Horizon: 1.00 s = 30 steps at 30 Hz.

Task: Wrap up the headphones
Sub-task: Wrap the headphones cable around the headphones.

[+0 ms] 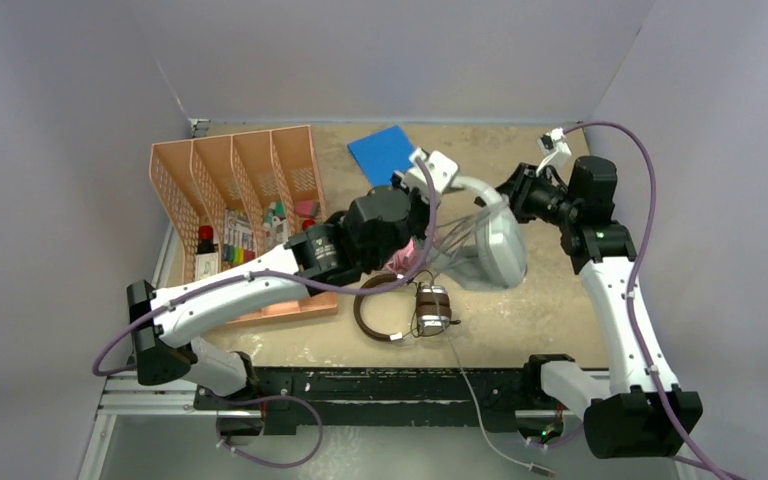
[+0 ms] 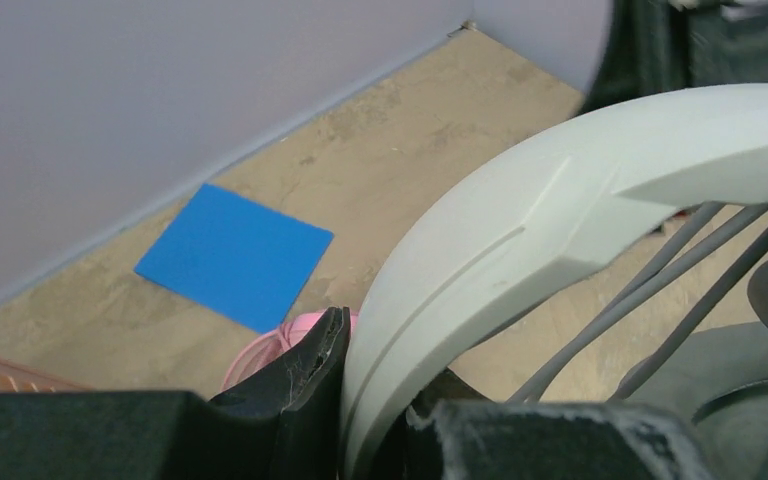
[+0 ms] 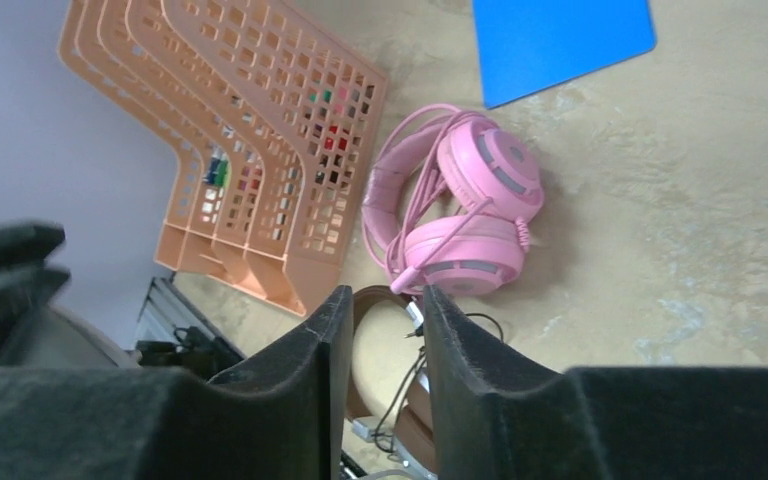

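Room: walls box the desk [image 1: 550, 290] in behind and to both sides of the two sets of jaws. The orange file rack [image 1: 240, 200] fills the stretch left of the left jaws, and the blue sheet [image 1: 382, 152] lies flat just beyond them. Bare desk shows below and right of the right jaws. Left jaws are clamped narrow across the headband of the light-grey headset [image 2: 560, 200], fingers [image 2: 310, 380] touching it on both sides, band lifted off the desk. Its grey cable [image 2: 680, 270] runs in taut strands just right of those jaws. Right jaws sit just right of that same band, a narrow gap between the fingers [image 3: 470, 370] with nothing in it. The pink headset [image 3: 460, 200] lies on the desk past their tips, and the brown-and-silver headset [image 3: 368, 300] with its black cable [image 3: 410, 385] shows directly behind the gap.
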Each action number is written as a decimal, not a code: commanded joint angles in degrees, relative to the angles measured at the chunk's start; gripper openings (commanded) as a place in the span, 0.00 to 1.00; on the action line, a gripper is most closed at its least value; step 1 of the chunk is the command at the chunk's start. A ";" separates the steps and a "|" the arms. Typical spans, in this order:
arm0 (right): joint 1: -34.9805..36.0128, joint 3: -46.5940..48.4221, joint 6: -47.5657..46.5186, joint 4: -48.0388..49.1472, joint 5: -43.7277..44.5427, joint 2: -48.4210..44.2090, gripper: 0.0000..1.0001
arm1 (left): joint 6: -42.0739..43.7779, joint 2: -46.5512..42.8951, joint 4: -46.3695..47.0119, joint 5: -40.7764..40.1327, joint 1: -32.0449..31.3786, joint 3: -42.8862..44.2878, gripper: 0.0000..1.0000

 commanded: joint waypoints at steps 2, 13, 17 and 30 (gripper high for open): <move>-0.52 -0.14 -2.33 0.43 4.60 -2.89 0.41 | -21.28 1.95 -3.38 -2.30 5.09 10.74 0.00; -0.52 -19.76 2.48 23.65 -10.28 -7.07 0.79 | -47.00 6.02 -12.48 12.53 19.99 21.44 0.00; 1.48 -25.77 4.35 33.99 -13.97 -7.05 0.86 | -49.89 5.76 -10.83 15.50 22.57 23.20 0.00; 9.73 -33.31 8.86 60.33 -14.47 -2.65 0.89 | -51.42 7.80 -11.80 17.94 23.62 30.18 0.00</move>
